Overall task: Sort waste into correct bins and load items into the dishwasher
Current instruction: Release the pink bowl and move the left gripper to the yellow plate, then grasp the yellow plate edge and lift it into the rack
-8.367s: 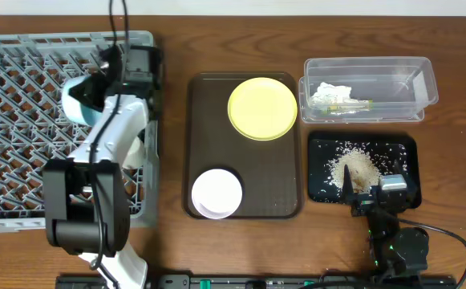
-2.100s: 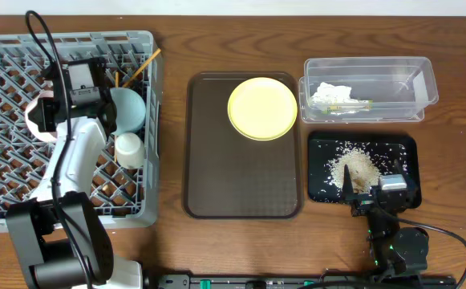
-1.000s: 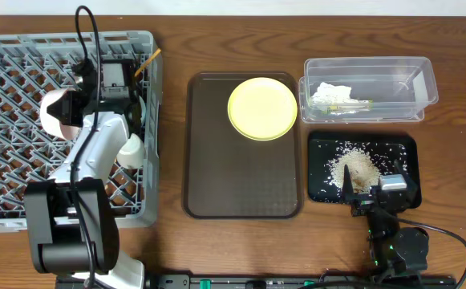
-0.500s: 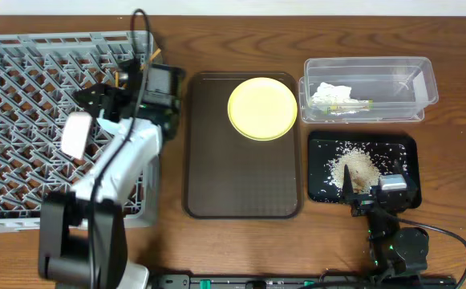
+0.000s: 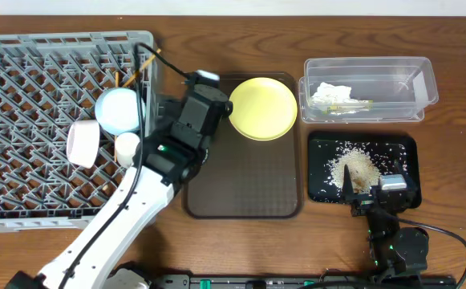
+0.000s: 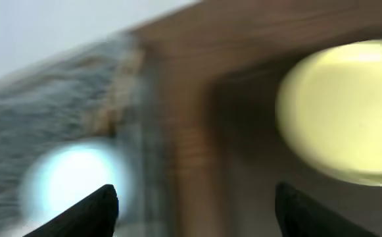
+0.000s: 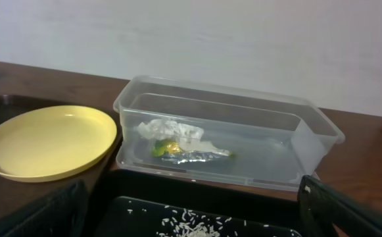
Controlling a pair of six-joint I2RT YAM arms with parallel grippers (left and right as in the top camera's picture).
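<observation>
My left gripper (image 5: 210,90) is open and empty above the brown tray's far left corner, just left of the round yellow plate (image 5: 262,108). Its wrist view is blurred: the plate (image 6: 342,112) shows at right and the light blue bowl (image 6: 72,181) at left. The grey dishwasher rack (image 5: 24,72) holds the blue bowl (image 5: 119,111), a white bowl (image 5: 83,143) on its side, a white cup (image 5: 127,148) and chopsticks (image 5: 136,72). My right gripper (image 7: 192,197) stands open over the black tray (image 5: 401,148) of rice (image 5: 361,168). The clear tub (image 5: 409,76) holds the napkin (image 5: 329,92) and wrapper (image 5: 351,106).
The dark brown serving tray (image 5: 245,181) lies between the rack and the bins, with only the plate on it. The left arm reaches diagonally from the near left across the rack's right edge. Bare wooden table (image 5: 449,185) surrounds the bins.
The left gripper opened and let go of the white bowl, which now rests in the rack. It then swung right, from the rack to over the brown tray. The right arm has not moved.
</observation>
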